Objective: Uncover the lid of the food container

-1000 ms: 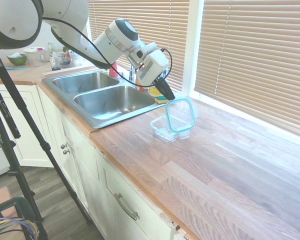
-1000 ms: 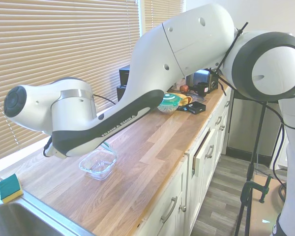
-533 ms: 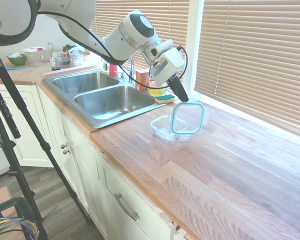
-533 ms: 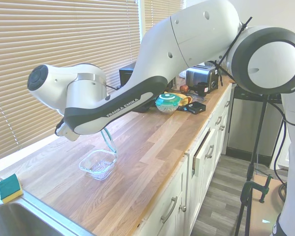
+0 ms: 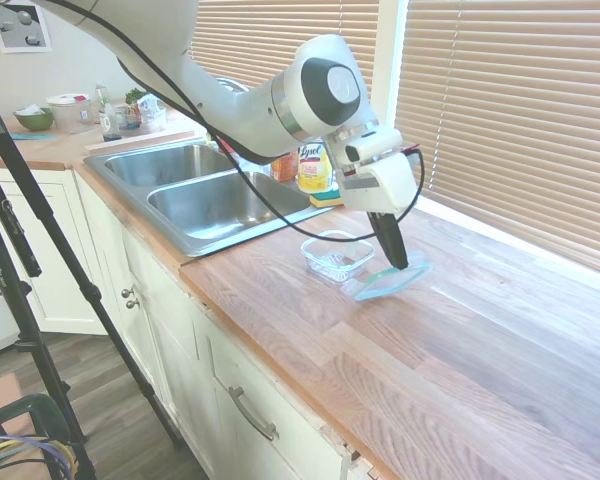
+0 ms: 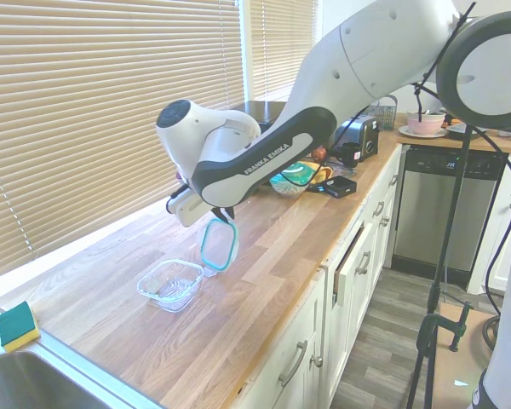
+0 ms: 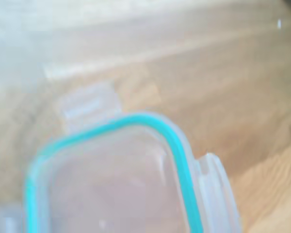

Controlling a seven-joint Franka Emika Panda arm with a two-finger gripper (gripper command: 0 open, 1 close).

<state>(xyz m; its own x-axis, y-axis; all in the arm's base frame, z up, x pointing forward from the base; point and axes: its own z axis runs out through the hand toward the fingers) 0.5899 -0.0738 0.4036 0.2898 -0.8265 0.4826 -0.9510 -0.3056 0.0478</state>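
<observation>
Both exterior views are bright with daylight coming through the closed blinds (image 5: pixel 500 110), which glow pale and slightly washed out. The counter (image 5: pixel 460 340) shows a soft sheen and only faint, diffuse shadows. The sink (image 5: pixel 220 200) carries mild reflections. Straight edges bow a little toward the frame borders, as wide lenses do. The second exterior view is sharp in the middle, with the far end of the room overexposed. The wrist view is strongly blurred: the lid (image 7: pixel 121 179) fills its lower left part out of focus, its teal rim smeared, and the wood behind is hazy and pale.
</observation>
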